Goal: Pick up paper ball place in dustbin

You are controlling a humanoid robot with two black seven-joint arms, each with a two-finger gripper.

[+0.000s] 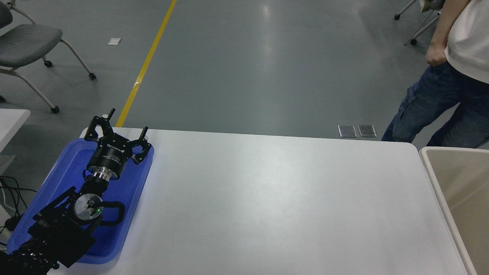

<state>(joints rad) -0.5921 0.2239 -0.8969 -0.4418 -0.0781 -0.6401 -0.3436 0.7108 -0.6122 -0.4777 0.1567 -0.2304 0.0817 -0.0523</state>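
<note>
The beige dustbin [439, 179] stands at the table's right end; only its left rim and part of its smooth inner wall show. The tan paper ball is out of view. My left gripper [127, 123] is parked at the lower left over a flat blue tray [61, 172], with its fingers spread open and nothing between them. My right arm and gripper are out of view.
A white table [267, 198] fills the middle of the view. A person in a white shirt and blue jeans [439, 95] stands at the far right corner, next to the dustbin. A grey wheeled chair [30, 42] stands at the top left, and a yellow floor line [149, 61] runs beyond the table.
</note>
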